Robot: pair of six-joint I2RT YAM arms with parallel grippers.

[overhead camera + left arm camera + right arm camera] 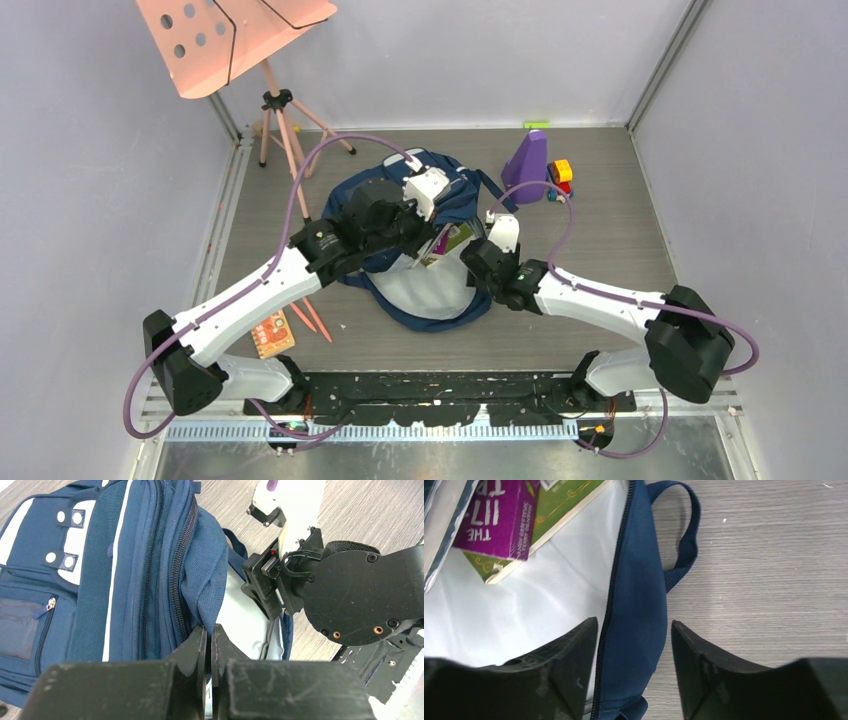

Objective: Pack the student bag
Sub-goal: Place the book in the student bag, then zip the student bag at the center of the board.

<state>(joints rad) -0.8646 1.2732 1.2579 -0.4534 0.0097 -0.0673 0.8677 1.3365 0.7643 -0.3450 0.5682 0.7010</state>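
Roughly mid-worktop point(600, 230), the student bag point(432, 298) lies unzipped with its pale lining showing, a purple book point(499, 515) and a green book point(569, 500) inside. The left claw point(209, 635) is closed, pinching the bag's blue flap edge. The right claw point(634, 624) gapes, straddling the zip rim. 2 pencils point(310, 318) lie nearby.

The student bag point(130, 590) is navy blue with white stripes and pale grey lining point(549, 600). The purple book point(494, 520) bears white lettering; the green book point(574, 497) has gold line-work. The worktop point(764, 580) is grey wood-grain; the fingers point(569, 670) are black.
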